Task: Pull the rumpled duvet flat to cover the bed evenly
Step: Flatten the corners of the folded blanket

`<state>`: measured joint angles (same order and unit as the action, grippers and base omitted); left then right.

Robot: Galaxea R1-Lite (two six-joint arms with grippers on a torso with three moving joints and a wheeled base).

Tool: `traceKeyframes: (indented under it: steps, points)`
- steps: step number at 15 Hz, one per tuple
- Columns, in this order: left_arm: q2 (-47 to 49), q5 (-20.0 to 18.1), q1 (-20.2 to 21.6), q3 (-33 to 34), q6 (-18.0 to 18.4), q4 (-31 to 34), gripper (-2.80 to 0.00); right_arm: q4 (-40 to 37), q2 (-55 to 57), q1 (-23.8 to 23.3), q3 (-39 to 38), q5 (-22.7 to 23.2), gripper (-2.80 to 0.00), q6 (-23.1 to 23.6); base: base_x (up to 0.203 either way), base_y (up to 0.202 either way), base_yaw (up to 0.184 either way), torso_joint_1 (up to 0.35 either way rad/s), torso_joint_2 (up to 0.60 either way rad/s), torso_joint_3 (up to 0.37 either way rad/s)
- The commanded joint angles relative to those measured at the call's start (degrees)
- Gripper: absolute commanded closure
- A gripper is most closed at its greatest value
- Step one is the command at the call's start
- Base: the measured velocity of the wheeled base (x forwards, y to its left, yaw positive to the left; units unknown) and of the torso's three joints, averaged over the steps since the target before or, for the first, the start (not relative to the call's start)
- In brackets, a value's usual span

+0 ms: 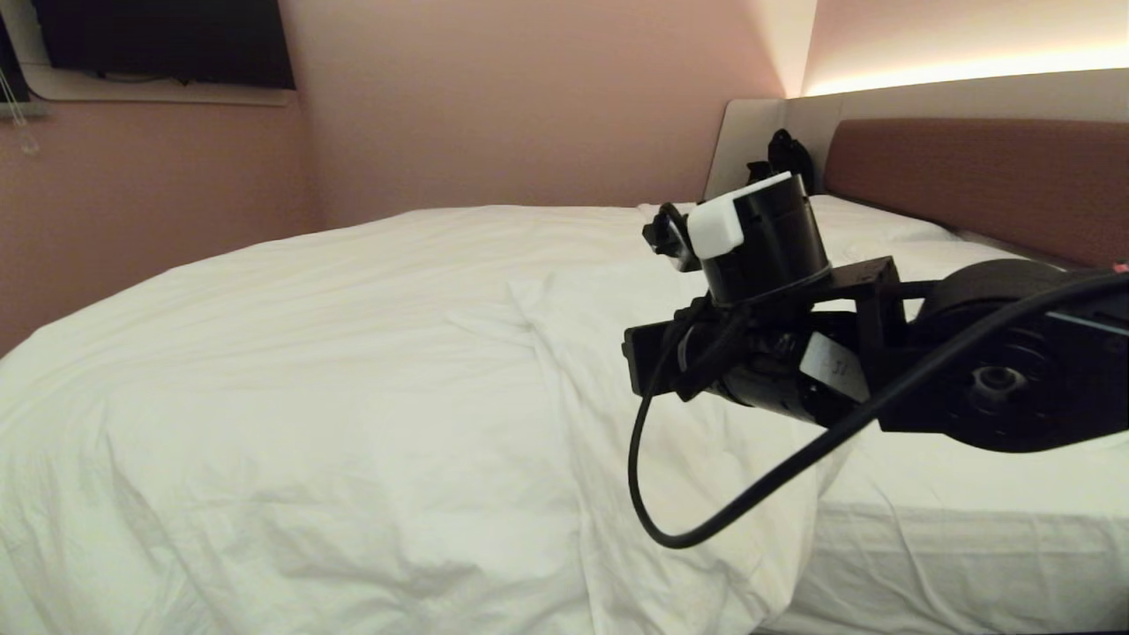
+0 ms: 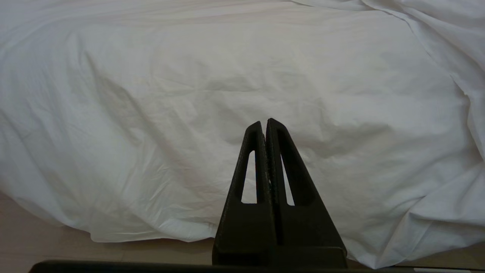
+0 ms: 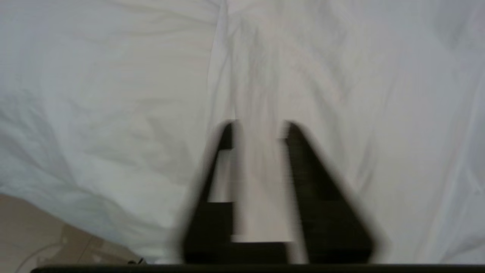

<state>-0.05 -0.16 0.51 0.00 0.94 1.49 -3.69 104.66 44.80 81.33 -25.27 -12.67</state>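
The white duvet (image 1: 353,353) lies over most of the bed (image 1: 970,511) and hangs down its near side. A raised fold (image 1: 564,353) runs along its right edge. My right arm (image 1: 794,353) reaches in from the right above that edge. In the right wrist view my right gripper (image 3: 259,127) hovers over the folded duvet (image 3: 113,94), its jaws apart with white cloth showing in the gap; I cannot tell whether cloth lies between them. My left gripper (image 2: 265,123) is shut and empty, low before the hanging duvet (image 2: 189,94).
Bare mattress sheet and pillows (image 1: 873,229) lie right of the duvet, below the brown headboard (image 1: 970,176). A dark object (image 1: 789,159) stands at the bed's far corner. A dark screen (image 1: 168,40) hangs on the pink wall. Pale floor (image 2: 30,235) shows under the duvet's hem.
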Motion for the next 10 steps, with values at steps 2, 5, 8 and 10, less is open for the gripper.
traceKeyframes:
  steps: [2,5,8,10]
  points:
    - [0.0,0.0,0.0,0.0,0.0,0.0,0.0,0.3,10.2,-1.5,7.6,0.0,0.0,3.0,0.0,0.0,0.0,0.0,0.0,0.0]
    - [0.0,0.0,0.0,0.0,0.0,0.0,0.0,0.5,18.6,-2.9,16.1,0.5,0.0,4.1,0.0,0.0,0.0,0.0,0.0,0.0]
    - [0.0,0.0,0.1,0.0,0.0,0.0,0.0,0.4,24.7,-3.8,22.4,1.4,0.0,4.6,0.0,0.0,0.0,0.0,0.0,0.0]
    - [0.0,0.0,0.0,0.0,0.0,0.0,0.0,0.3,29.4,-4.6,26.5,1.6,0.0,4.8,0.0,0.0,0.0,0.0,0.0,0.0]
